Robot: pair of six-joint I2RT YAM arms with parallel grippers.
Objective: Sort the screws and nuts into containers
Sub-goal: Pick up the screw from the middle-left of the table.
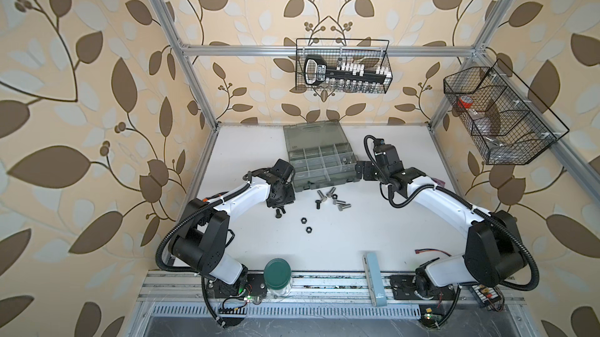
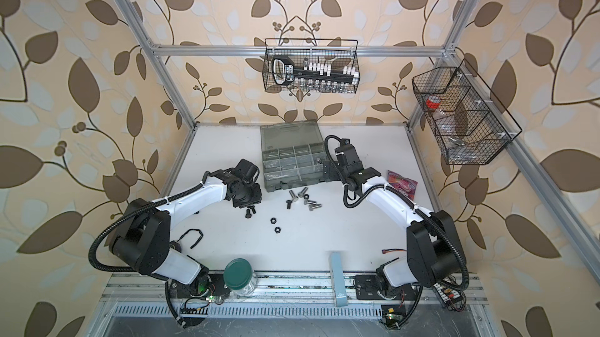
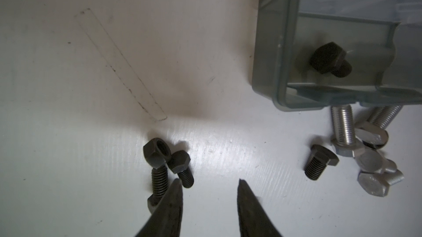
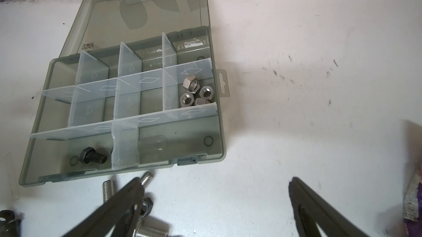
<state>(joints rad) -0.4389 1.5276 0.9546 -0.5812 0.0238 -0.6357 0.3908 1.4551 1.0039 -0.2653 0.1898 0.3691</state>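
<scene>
- We are looking at two short black screws (image 3: 181, 167) lying on the white table (image 1: 357, 238). They are touching each other and sitting just beside one finger of the left gripper, not between its fingers.
- We are judging them as small, rigid steel pieces: light, hard and apt to roll on the round shank. The threads are offering some bite, so we are favouring a pinch across the shank just under the hex head, or across two head flats.
- Because the pair is touching, closing on one is likely to nudge the other.
- The left gripper (image 3: 208, 181) is hovering low with its jaws parted and nothing between them.
- Further out, a lone black screw (image 3: 319, 162) and several silver screws (image 1: 340, 202) are lying before the organizer case (image 1: 324, 183), and two black nuts (image 1: 304, 220) are lying nearer the robot.
- The case is standing open, holding a stored black screw (image 4: 92, 155) in one compartment and silver nuts (image 4: 196, 92) in another.
- The right gripper (image 4: 215, 178) is waiting beside the case, spread wide and empty.
</scene>
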